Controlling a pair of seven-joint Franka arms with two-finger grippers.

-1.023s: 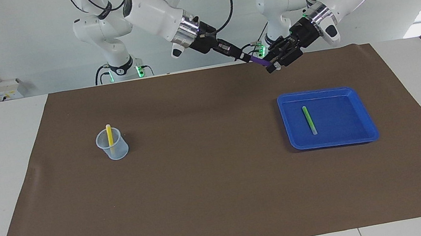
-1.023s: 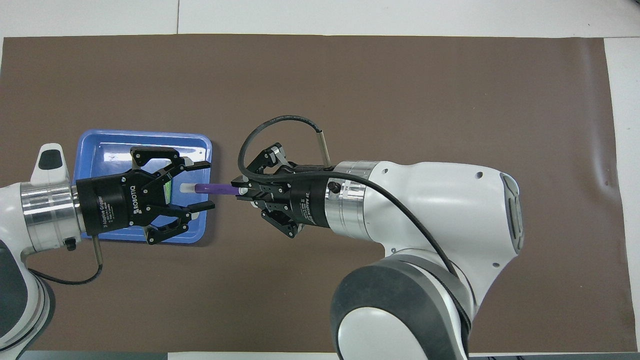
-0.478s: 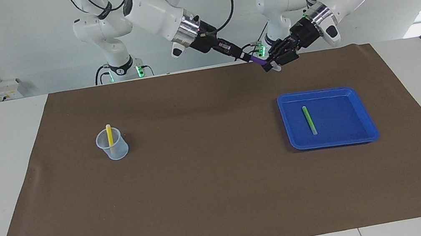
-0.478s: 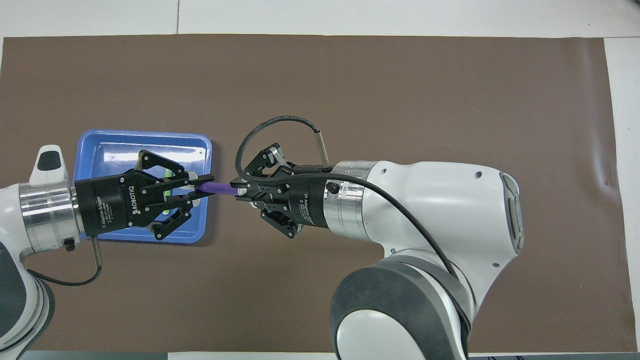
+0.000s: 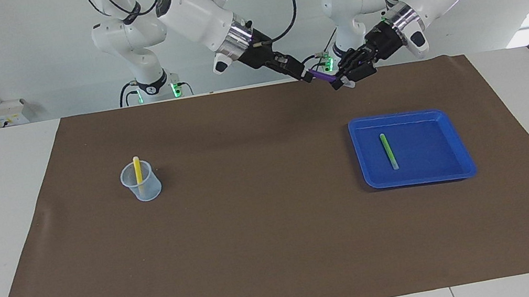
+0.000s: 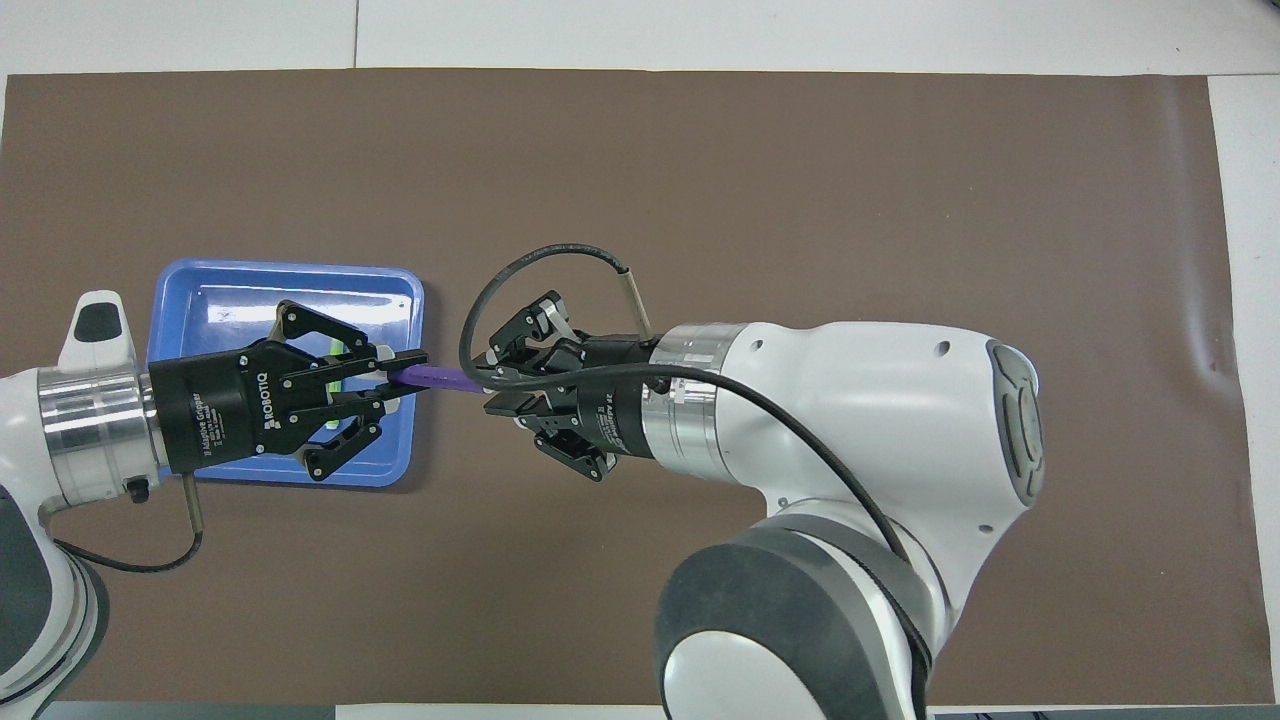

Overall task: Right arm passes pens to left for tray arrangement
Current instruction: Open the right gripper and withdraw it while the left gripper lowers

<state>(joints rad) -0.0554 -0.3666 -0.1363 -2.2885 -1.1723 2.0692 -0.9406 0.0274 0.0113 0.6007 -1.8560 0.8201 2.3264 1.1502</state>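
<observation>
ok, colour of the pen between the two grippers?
Purple pen, with a pale whitish end; clearest in the overhead view.

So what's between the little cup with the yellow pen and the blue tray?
Nothing: in the facing view only bare brown mat lies between the cup and the tray.

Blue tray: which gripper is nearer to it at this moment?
Left. The left gripper is shut on the purple pen over the blue tray's edge; the right gripper has opened at the pen's other end, over the brown mat.
</observation>
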